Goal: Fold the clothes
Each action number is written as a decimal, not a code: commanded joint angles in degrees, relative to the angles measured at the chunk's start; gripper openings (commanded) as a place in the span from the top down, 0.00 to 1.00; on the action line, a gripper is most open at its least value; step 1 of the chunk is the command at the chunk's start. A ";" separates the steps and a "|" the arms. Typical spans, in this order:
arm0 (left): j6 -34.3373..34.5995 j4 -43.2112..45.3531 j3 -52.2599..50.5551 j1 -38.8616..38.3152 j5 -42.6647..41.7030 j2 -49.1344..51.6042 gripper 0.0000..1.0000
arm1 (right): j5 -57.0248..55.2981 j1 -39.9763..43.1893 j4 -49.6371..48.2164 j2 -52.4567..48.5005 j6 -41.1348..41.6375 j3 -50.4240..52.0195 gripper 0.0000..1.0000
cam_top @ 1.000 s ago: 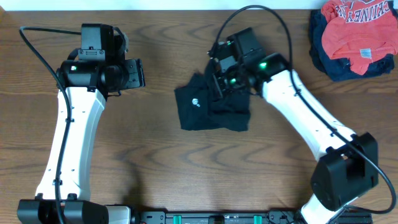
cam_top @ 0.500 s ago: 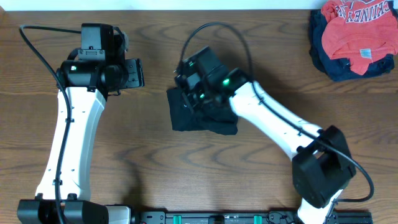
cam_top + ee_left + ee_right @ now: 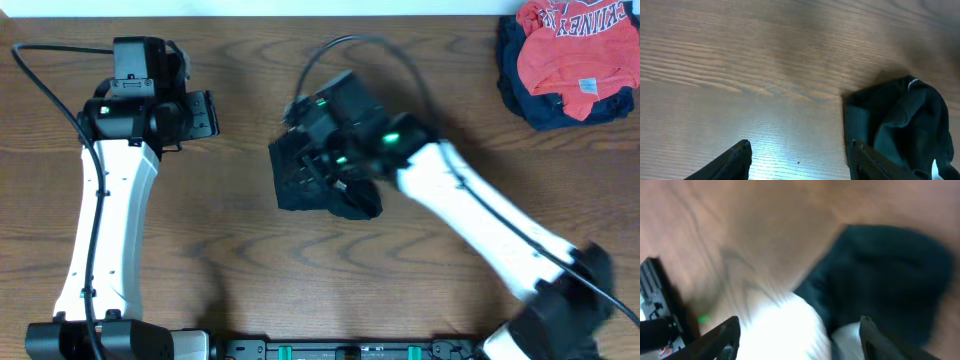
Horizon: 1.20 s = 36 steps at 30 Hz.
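The clothes are a black garment bunched into a small heap at the table's middle. My right gripper hovers over the heap's top, and the arm is blurred by motion. In the right wrist view the black fabric lies ahead and to the right, while the right gripper stands open with some of the fabric in view between its fingers. My left gripper is open and well to the left of the heap. Its wrist view shows the clothes to the right of the open left gripper.
A red shirt with white lettering lies on a navy garment at the back right corner. The right arm's forearm crosses the table's right half.
My right gripper dragged the black fabric leftward, then opened and let it go. The left arm has shifted a little to the left.
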<state>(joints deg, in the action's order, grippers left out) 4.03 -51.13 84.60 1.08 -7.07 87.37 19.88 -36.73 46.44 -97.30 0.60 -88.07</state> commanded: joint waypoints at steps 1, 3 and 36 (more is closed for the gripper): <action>-0.96 0.44 0.50 0.24 0.68 0.46 0.36 | -3.45 4.90 3.67 2.43 -1.40 -0.28 0.25; -0.96 0.92 0.50 0.24 0.68 0.46 0.36 | -3.39 6.47 6.64 1.97 -2.75 -0.24 0.24; -0.55 3.39 0.50 13.38 0.72 0.48 0.34 | -14.97 -6.45 -1.95 -16.76 -1.73 -0.48 0.99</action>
<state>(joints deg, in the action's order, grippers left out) 4.05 -47.55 84.60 13.91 -7.05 87.37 6.59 -42.33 46.94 -114.67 -3.62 -88.27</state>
